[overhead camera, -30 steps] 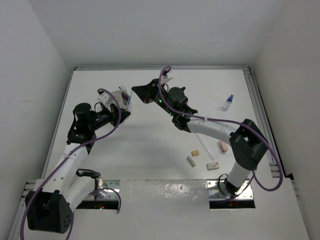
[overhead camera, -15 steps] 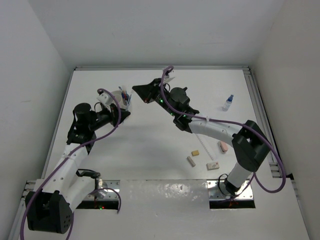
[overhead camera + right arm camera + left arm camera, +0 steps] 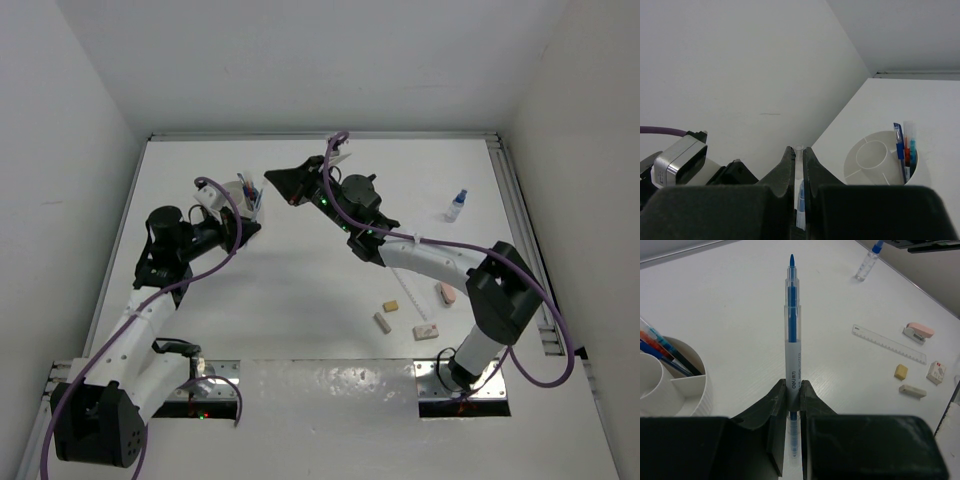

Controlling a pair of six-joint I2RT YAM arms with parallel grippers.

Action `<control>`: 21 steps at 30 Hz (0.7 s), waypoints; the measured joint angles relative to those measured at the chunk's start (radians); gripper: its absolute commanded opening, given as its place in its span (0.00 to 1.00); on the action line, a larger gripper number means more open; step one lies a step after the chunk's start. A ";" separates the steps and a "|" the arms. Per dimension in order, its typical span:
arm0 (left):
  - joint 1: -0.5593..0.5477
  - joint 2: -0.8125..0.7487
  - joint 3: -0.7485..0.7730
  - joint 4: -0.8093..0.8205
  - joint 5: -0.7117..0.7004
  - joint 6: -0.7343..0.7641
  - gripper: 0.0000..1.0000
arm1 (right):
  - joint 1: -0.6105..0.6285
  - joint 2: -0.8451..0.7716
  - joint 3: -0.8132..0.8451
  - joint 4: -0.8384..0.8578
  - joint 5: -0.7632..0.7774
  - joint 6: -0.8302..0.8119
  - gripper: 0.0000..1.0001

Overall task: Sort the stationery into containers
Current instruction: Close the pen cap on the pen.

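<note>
My left gripper [image 3: 793, 385] is shut on a blue pen [image 3: 791, 325], whose tip points away over the table. In the top view the left gripper [image 3: 254, 225] sits just in front of the round white tub [image 3: 240, 188]. That tub [image 3: 687, 390] holds several blue and red-orange pens [image 3: 665, 352]. My right gripper [image 3: 797, 150] is shut on a thin clear piece with a blue part [image 3: 799, 192], which looks like a pen cap. The right gripper [image 3: 270, 178] hangs in the air right of the tub [image 3: 875, 160].
On the right of the table lie a blue-capped bottle [image 3: 456, 205], a pink stapler [image 3: 446, 292], a tan eraser [image 3: 391, 305] and two white erasers [image 3: 382, 322] [image 3: 425, 330]. A clear ruler [image 3: 888, 343] lies among them. Walls close in the left, back and right.
The right arm has shifted very slightly; both grips are unchanged.
</note>
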 measured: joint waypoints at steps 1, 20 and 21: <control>0.000 0.000 0.000 0.000 0.000 0.000 0.00 | 0.000 0.000 0.000 0.000 0.000 0.000 0.00; 0.000 -0.007 0.000 -0.002 -0.001 0.000 0.00 | 0.011 0.016 0.000 0.000 -0.003 0.003 0.00; 0.000 -0.007 0.000 -0.005 -0.001 0.000 0.00 | 0.011 0.017 0.000 0.000 -0.003 0.003 0.00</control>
